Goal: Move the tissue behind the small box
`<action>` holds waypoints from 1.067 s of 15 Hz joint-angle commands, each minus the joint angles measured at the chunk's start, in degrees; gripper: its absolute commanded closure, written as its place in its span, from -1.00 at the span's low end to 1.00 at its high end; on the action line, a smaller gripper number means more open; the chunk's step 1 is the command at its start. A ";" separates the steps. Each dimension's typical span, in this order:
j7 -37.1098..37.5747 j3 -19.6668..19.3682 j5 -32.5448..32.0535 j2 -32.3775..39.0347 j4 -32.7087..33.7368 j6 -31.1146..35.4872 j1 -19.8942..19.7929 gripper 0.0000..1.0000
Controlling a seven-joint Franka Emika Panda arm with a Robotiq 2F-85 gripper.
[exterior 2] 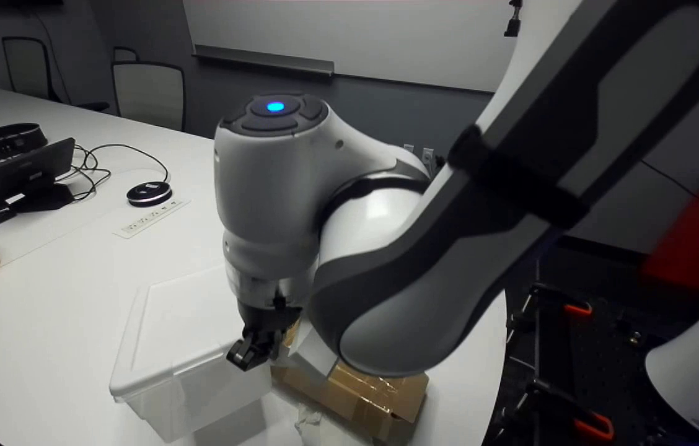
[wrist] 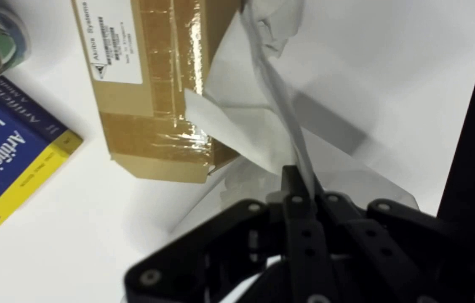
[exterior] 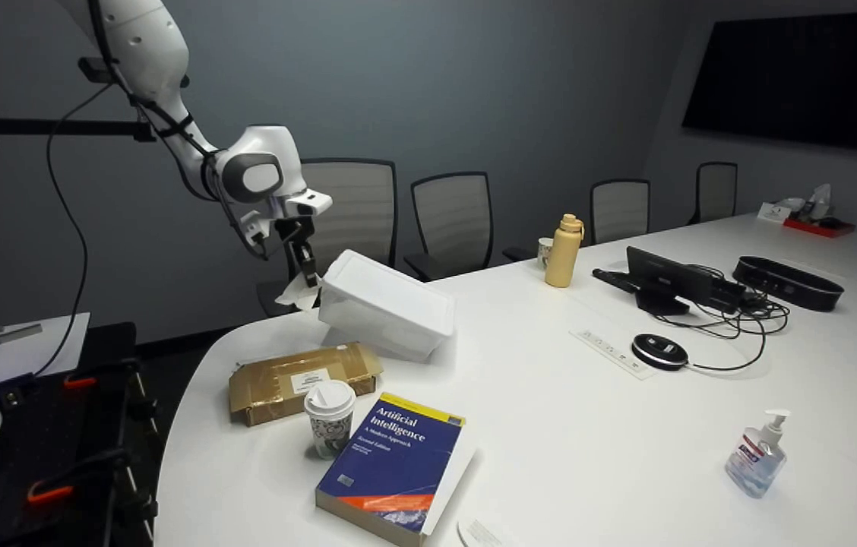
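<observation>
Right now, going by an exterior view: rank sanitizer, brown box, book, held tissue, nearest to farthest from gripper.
In an exterior view:
1. Tissue: pinched in the gripper.
2. Brown box: on the table, lower in view than the gripper.
3. Book: beside the cup.
4. Sanitizer: toward the view's right.

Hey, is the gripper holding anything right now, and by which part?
Yes, the gripper pinches the white tissue by a narrow part at its top; the rest hangs below. Whether that's an edge or a fold, I can't tell.
</observation>
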 commanded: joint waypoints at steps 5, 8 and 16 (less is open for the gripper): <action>6.73 5.69 -10.38 -7.28 -1.45 -9.52 -4.75 0.99; 7.13 9.81 -11.23 -7.12 -1.28 -10.38 -7.33 0.99; 16.46 9.68 -19.31 -7.47 -1.50 -10.32 -11.45 0.99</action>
